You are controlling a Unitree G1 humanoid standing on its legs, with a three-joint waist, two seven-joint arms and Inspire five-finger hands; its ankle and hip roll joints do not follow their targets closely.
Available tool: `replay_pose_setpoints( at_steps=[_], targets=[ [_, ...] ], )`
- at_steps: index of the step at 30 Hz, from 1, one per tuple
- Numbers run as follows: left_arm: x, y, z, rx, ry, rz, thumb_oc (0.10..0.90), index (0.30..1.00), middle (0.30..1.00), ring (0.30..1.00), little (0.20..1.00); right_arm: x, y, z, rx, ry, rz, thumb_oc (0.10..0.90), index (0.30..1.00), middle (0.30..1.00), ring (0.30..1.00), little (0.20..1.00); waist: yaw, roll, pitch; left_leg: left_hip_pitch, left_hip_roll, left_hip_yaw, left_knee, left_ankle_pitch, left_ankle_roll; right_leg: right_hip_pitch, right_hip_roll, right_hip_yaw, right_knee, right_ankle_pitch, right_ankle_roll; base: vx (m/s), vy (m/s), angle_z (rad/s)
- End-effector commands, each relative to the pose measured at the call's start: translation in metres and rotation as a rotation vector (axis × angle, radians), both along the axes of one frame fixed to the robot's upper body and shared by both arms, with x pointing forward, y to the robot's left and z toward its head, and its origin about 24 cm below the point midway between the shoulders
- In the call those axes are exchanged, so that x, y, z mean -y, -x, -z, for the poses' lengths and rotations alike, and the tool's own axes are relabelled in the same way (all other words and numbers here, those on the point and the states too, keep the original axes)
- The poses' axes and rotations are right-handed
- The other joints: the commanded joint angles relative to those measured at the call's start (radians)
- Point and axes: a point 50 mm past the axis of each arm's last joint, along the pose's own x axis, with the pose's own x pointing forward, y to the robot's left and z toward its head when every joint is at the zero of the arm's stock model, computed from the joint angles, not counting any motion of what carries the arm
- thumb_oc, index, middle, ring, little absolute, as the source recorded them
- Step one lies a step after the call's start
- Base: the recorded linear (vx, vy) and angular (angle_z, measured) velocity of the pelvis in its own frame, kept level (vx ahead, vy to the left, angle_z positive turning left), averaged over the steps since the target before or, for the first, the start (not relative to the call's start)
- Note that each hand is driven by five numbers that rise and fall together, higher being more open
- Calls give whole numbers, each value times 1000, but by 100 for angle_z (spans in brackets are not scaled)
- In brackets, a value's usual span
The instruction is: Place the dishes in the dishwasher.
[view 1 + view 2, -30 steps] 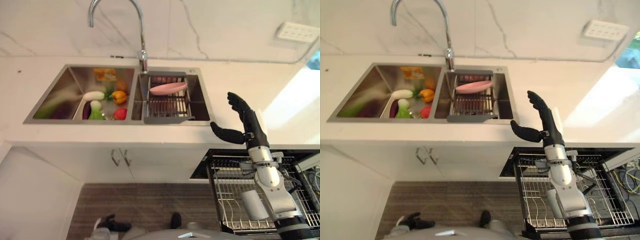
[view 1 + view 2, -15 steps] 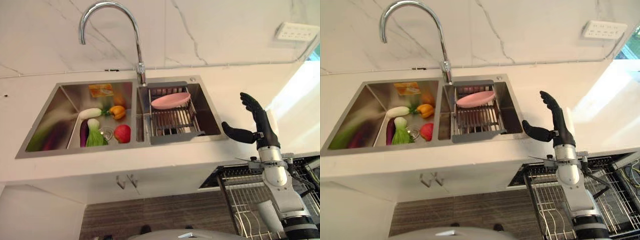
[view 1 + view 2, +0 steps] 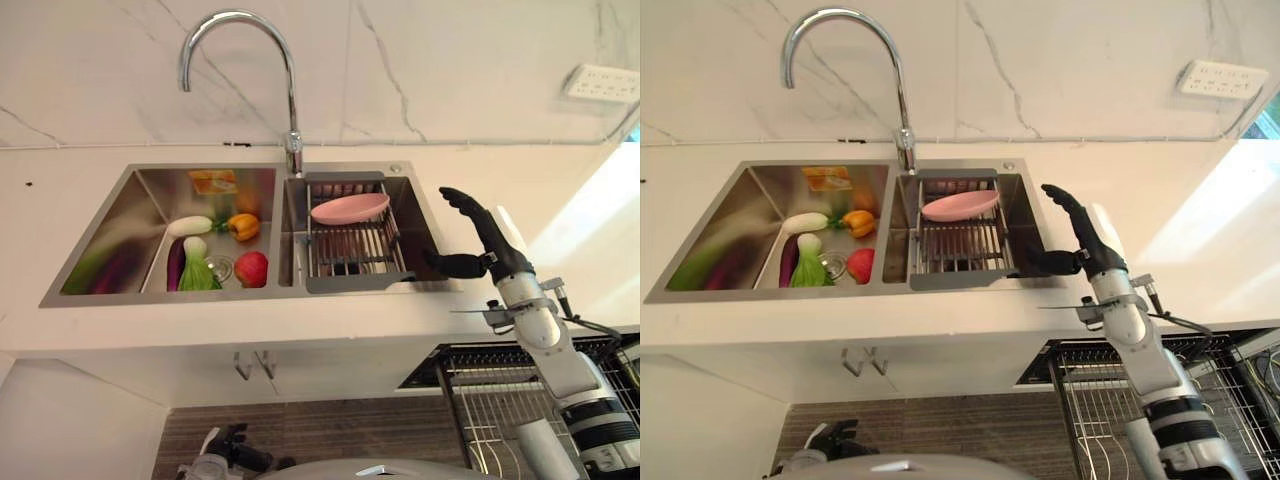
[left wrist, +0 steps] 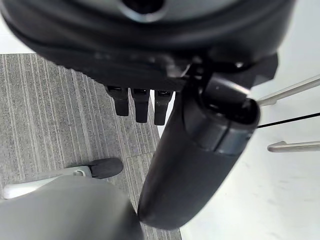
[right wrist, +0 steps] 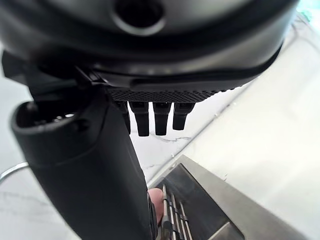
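Right hand (image 3: 487, 250) is empty, fingers straight and thumb spread wide, likely set up for a grab. Pink plate (image 3: 349, 208) sits left of the fingertips, across the drying rack (image 3: 352, 250) in the sink (image 3: 110, 222). Dishwasher rack (image 3: 500, 415) is pulled out below the wrist, ready to load. Left hand (image 4: 150, 105) idle, fingers relaxed.

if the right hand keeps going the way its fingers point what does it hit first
Hard to say. The open right hand points in from beside the basin; depth is unclear, so it might pass above the pink oval plate on the drainer rack.
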Motion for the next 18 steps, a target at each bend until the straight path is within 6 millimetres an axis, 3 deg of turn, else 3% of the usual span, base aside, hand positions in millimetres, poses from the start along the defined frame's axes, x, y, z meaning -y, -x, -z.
replay_pose_setpoints(
  at_steps=[1, 6, 18],
  targets=[
    [6, -2, 2, -14, -2, 52, 800, 900, 900, 900, 900, -15, -22, -63, 265, 113, -97, 800, 900, 900, 900, 900, 41, -34, -42, 31, 12, -12, 11, -42, 1, 8, -54, 13, 51, -14, 50, 2, -32, 0],
    [1, 2, 2, -33, -62, 128, 800, 900, 900, 900, 900, -25, -33, -77, 323, 348, -142, 800, 900, 900, 900, 900, 54, -35, -38, 26, 15, -23, 11, -42, -3, 10, -50, -1, 49, -15, 49, -2, -7, 2],
    [5, -1, 1, -22, -72, 177, 800, 900, 900, 900, 900, -42, -61, -69, 280, 368, -127, 800, 900, 900, 900, 900, 90, -35, -30, 4, 9, -49, 11, -36, -3, 14, -53, -33, 37, -11, 50, 2, -5, 11]
  ],
)
